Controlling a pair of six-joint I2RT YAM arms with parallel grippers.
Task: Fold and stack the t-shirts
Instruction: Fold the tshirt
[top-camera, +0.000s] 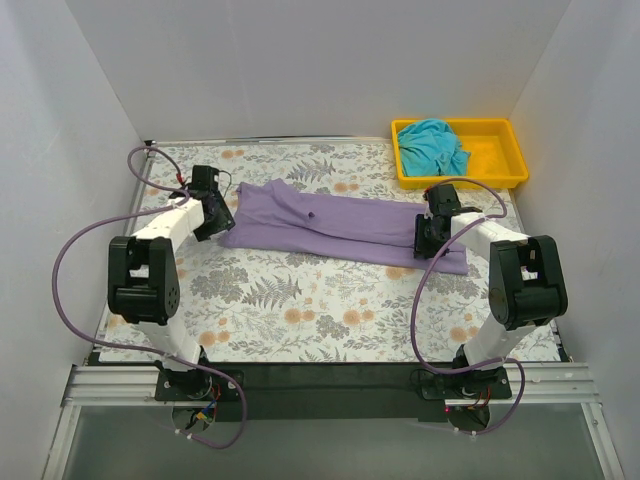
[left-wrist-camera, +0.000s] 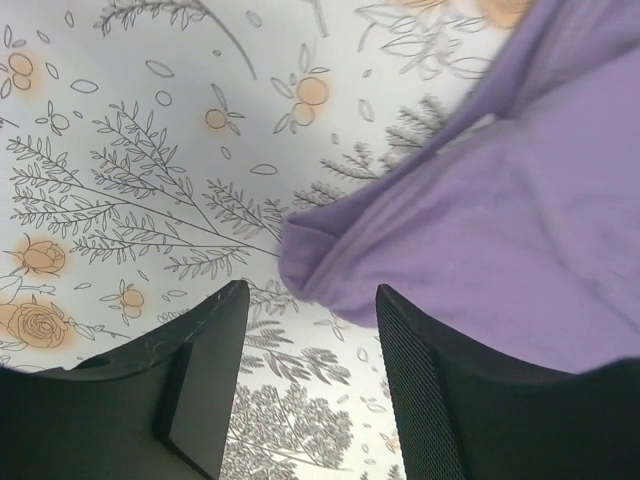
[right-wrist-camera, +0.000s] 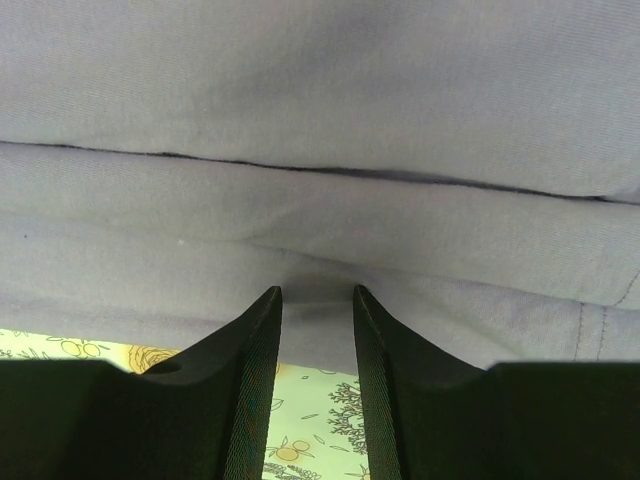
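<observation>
The lavender shirt (top-camera: 340, 228) lies folded into a long strip across the middle of the floral table. My left gripper (top-camera: 213, 212) is open at its left end. In the left wrist view the shirt's corner (left-wrist-camera: 320, 265) lies just beyond my open left gripper (left-wrist-camera: 310, 300), not between the pads. My right gripper (top-camera: 430, 232) is over the shirt's right end. In the right wrist view its jaws (right-wrist-camera: 313, 295) stand a narrow gap apart, tips pressed onto the shirt's near edge (right-wrist-camera: 320, 200), which puckers there. The teal shirt (top-camera: 432, 147) lies crumpled in the yellow tray (top-camera: 495, 160).
The yellow tray stands at the back right corner, close behind my right arm. White walls enclose the table on three sides. Purple cables (top-camera: 70, 250) loop beside both arms. The floral cloth (top-camera: 300, 300) covers the table in front of the shirt.
</observation>
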